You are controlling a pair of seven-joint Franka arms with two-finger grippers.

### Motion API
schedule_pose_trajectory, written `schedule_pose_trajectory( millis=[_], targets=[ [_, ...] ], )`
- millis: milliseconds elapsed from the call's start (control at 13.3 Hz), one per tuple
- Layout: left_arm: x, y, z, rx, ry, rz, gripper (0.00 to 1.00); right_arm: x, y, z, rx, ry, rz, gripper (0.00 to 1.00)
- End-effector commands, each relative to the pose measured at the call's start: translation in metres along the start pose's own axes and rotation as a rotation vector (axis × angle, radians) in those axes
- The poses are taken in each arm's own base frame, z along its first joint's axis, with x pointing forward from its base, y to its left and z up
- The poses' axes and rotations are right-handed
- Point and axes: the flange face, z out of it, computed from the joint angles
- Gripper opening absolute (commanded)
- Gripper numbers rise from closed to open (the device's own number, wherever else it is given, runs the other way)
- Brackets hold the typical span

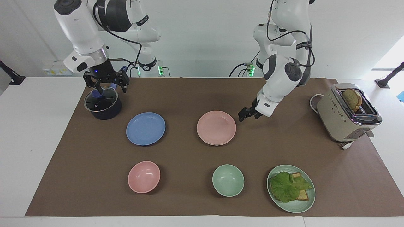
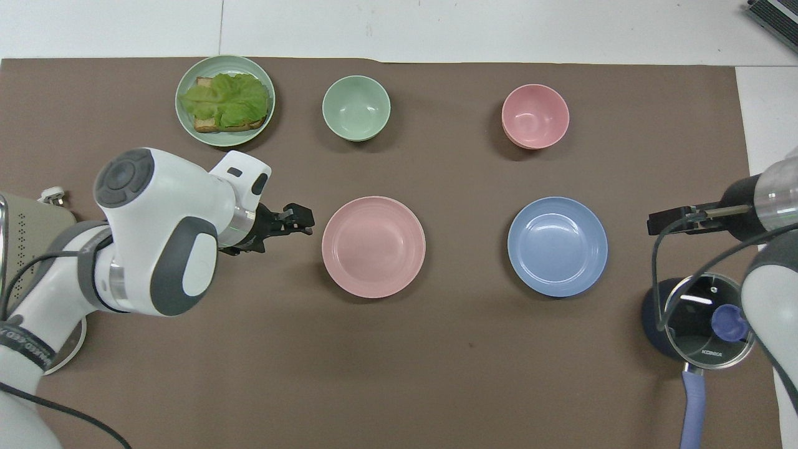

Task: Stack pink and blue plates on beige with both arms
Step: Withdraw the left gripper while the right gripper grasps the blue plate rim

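The pink plate (image 1: 216, 127) (image 2: 374, 246) lies flat in the middle of the brown mat. The beige plate is hidden under it. The blue plate (image 1: 145, 128) (image 2: 557, 246) lies alone on the mat, beside the pink one toward the right arm's end. My left gripper (image 1: 242, 117) (image 2: 304, 220) is open and holds nothing. It hangs low just off the pink plate's rim, toward the left arm's end, apart from the plate. My right gripper (image 1: 108, 87) (image 2: 656, 223) is open and empty in the air beside the lidded pot, toward the blue plate.
A dark pot (image 1: 102, 102) (image 2: 698, 321) with a glass lid stands close to the blue plate. A toaster (image 1: 348, 112) (image 2: 31, 249) stands at the left arm's end. Farthest from the robots are a pink bowl (image 1: 144, 177), a mint bowl (image 1: 228, 180) and a green plate (image 1: 296, 208) with lettuce toast.
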Motion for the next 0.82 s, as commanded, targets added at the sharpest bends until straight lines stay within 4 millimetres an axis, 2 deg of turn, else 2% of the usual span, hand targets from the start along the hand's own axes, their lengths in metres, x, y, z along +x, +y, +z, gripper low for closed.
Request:
schedule_pose_trajectory(
  millis=[0, 150, 225, 300, 450, 600, 750],
  targets=[
    [0.011, -0.032, -0.046, 0.059, 0.018, 0.047, 1.00, 0.004, 0.001, 0.058, 0.023, 0.018, -0.032, 1.00],
    [0.017, -0.053, -0.075, 0.117, 0.014, 0.141, 1.00, 0.001, 0.003, 0.099, 0.023, -0.001, -0.062, 1.00],
    [0.021, -0.070, -0.088, 0.117, 0.019, 0.158, 1.00, -0.001, 0.009, 0.119, 0.024, -0.014, -0.087, 1.00],
    [0.022, -0.076, -0.098, 0.117, 0.020, 0.154, 1.00, -0.004, 0.014, 0.134, 0.025, -0.023, -0.112, 1.00],
    [0.020, -0.074, -0.123, 0.120, 0.024, 0.156, 1.00, -0.010, 0.035, 0.156, 0.031, -0.049, -0.130, 1.00],
    [0.013, -0.069, -0.137, 0.129, 0.006, 0.162, 1.00, -0.013, 0.037, 0.167, 0.035, -0.068, -0.144, 1.00],
    [-0.004, -0.063, -0.166, 0.135, 0.052, 0.171, 1.00, -0.013, 0.038, 0.181, 0.040, -0.091, -0.148, 1.00]
  ],
)
